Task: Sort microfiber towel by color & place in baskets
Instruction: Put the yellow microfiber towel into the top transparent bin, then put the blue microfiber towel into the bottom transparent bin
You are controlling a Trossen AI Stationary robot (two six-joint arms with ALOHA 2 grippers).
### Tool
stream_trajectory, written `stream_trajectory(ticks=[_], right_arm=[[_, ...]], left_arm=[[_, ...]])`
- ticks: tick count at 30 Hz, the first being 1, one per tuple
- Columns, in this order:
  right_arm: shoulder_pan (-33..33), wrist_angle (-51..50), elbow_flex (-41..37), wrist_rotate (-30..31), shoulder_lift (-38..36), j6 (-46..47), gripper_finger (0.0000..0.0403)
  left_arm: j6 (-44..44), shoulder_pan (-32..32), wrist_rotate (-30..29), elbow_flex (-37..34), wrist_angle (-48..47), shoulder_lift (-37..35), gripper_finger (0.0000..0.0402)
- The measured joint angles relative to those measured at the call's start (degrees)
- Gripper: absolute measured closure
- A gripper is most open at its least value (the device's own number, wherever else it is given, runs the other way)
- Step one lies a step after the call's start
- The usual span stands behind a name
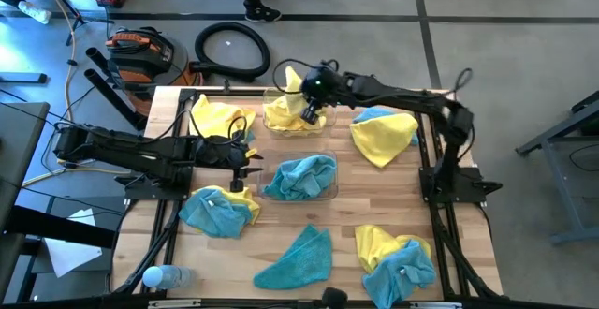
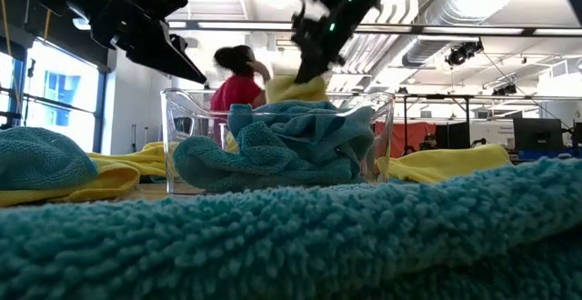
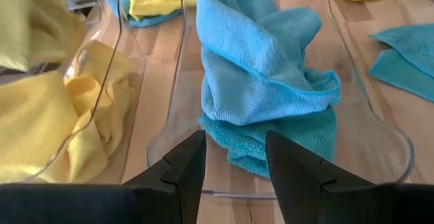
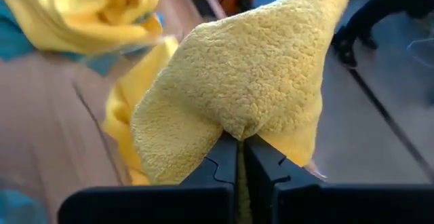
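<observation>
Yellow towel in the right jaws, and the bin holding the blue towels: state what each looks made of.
Yellow towel, pinched in the shut right gripper: soft microfiber-like cloth, matte; its surface shows a fine nubby looped pile and it folds limply. Bin holding the blue towels: most likely clear glossy plastic, since the wooden table shows straight through its walls and the rounded rim catches light.
</observation>
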Motion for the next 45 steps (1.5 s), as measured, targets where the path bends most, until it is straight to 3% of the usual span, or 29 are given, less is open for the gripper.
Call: stream_trajectory(ticks=[7,20,24,35,45], right_arm=[[-2.3,-2.31,-2.2,-4.87,6.99,1.72,0.0403],[-2.63,-2.61,-2.35,-5.82,14.05,3.58,0.0402],[-2.73,-2.91,-2.1,-5.84,13.99,5.85,0.0385],[-3.0,-5.62,-1.91,-5.74,10.63,6.6,0.0262],[-2.9,-5.91,-2.46,-5.59,0.99,8.43,0.0251]], left_arm=[[-0.15,0.0,-0.42,0.0,-0.84,0.0,0.0259],[-0.25,0.0,-0.44,0.0,0.06,0.0,0.0259],[-0.65,0.0,-0.44,0.0,-0.09,0.0,0.0259],[-0.63,0.0,-0.46,0.0,-0.8,0.0,0.0259],[-1.11,0.0,-0.48,0.0,-0.86,0.0,0.0259]])
